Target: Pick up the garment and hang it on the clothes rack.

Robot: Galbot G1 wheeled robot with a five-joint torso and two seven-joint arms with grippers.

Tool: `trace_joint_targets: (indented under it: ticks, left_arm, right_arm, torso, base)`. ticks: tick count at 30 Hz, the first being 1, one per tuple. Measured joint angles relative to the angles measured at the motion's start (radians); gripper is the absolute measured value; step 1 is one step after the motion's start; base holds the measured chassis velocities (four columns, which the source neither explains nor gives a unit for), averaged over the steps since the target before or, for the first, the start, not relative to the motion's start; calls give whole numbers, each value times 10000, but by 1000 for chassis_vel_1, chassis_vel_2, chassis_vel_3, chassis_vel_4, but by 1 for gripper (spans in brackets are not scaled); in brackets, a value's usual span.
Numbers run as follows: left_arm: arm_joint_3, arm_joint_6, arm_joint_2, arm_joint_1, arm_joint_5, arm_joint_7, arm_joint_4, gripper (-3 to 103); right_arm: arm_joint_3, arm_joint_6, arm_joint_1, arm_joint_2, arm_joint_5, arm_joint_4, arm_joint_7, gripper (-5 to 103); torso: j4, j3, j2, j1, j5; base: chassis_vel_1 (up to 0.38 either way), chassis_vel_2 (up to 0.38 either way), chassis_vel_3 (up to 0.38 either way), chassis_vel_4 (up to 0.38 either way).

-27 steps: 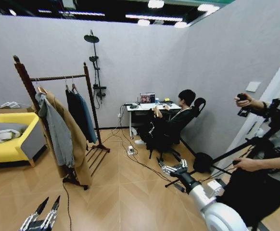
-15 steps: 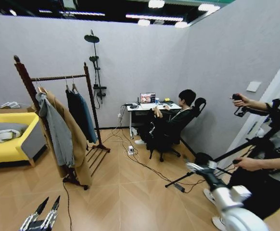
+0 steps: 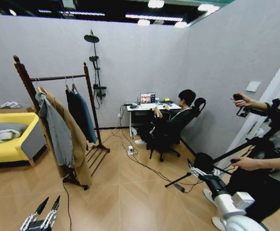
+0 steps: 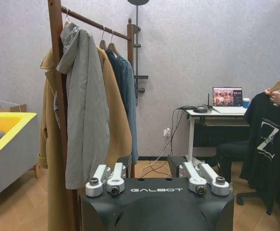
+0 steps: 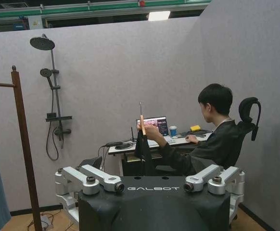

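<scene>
The garment (image 4: 267, 139), a short black top with a white mark on a light wooden hanger, is held up by a seated person's hand at the desk. In the right wrist view the garment (image 5: 141, 144) shows edge-on. The clothes rack (image 3: 58, 77), dark reddish-brown wood, stands at the left with several coats on its rail (image 4: 94, 22). One of its posts (image 5: 23, 144) shows in the right wrist view. My left gripper (image 3: 41, 219) hangs low at the front left, open and empty (image 4: 155, 180). My right gripper (image 3: 195, 171) reaches forward at the right, open and empty (image 5: 149, 185), far from the garment.
A yellow sofa (image 3: 10, 139) stands left of the rack. A black shower-head stand (image 3: 95, 62) is against the back wall beside the desk (image 3: 147, 107). Cables (image 3: 140, 161) trail over the floor. A person with a tripod (image 3: 255, 149) stands close at the right.
My right arm has swung to the right and lower, its gripper now near the tripod's foot. The left gripper, rack and garment have not moved.
</scene>
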Motion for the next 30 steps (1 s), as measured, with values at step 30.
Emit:
trace_joint_targets:
  ticks: [30]
  left_arm:
    - [0, 0, 0, 0, 0, 0, 0, 46]
  right_arm:
    - [128, 921, -470, 593, -1197, 304, 136, 100]
  torso:
    - [0, 1, 0, 2, 1]
  base:
    - [0, 0, 0, 0]
